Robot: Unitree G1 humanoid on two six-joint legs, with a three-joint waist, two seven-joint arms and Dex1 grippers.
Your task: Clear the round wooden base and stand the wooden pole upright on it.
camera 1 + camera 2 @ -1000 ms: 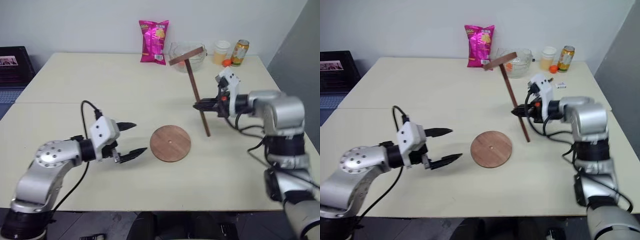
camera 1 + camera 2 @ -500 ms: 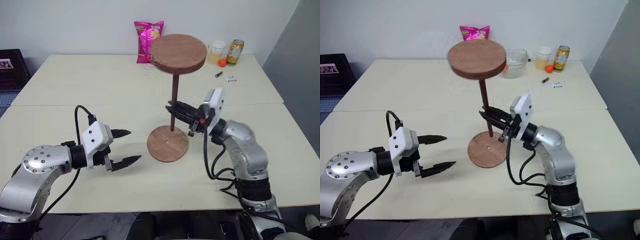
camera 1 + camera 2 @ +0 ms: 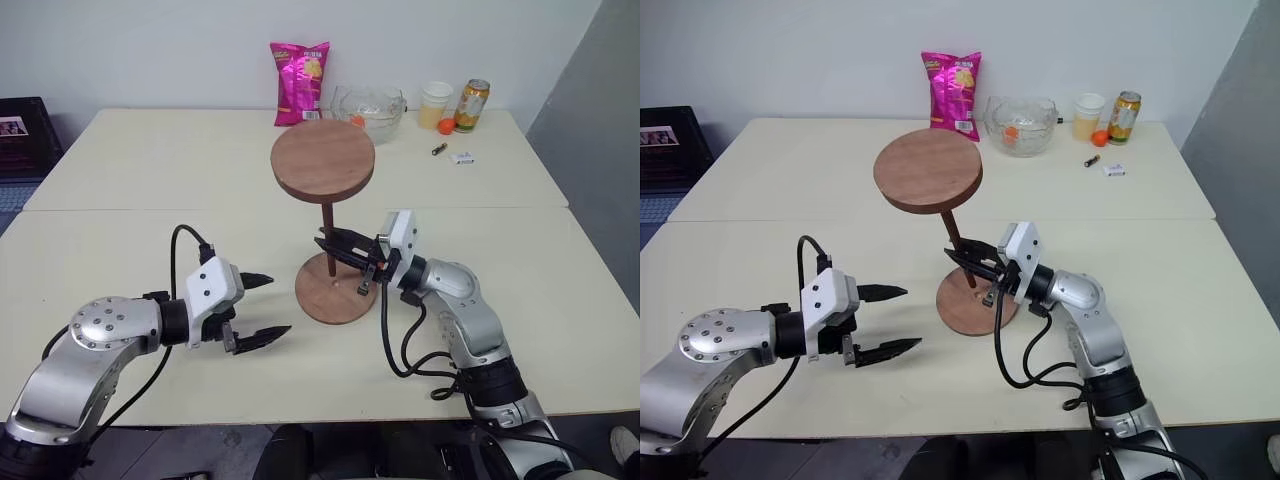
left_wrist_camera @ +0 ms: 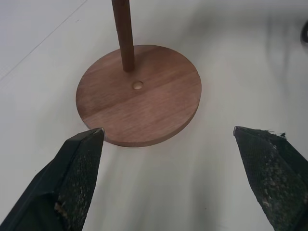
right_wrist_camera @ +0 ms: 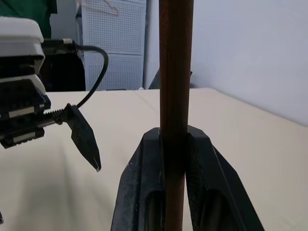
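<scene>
Cream table (image 3: 120, 200) carries the round wooden base (image 3: 337, 290) at its middle — the wooden pole (image 3: 329, 235) hangs just above it, disc uppermost, foot just beside the centre hole, pinched by the right gripper (image 3: 333, 247). Nearby, the left gripper (image 3: 268, 306) hovers with fingers spread.

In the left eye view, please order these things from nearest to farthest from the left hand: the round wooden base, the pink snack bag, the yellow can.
1. Round wooden base: just right of the left hand.
2. Pink snack bag: at the table's far edge.
3. Yellow can: far right corner.
</scene>
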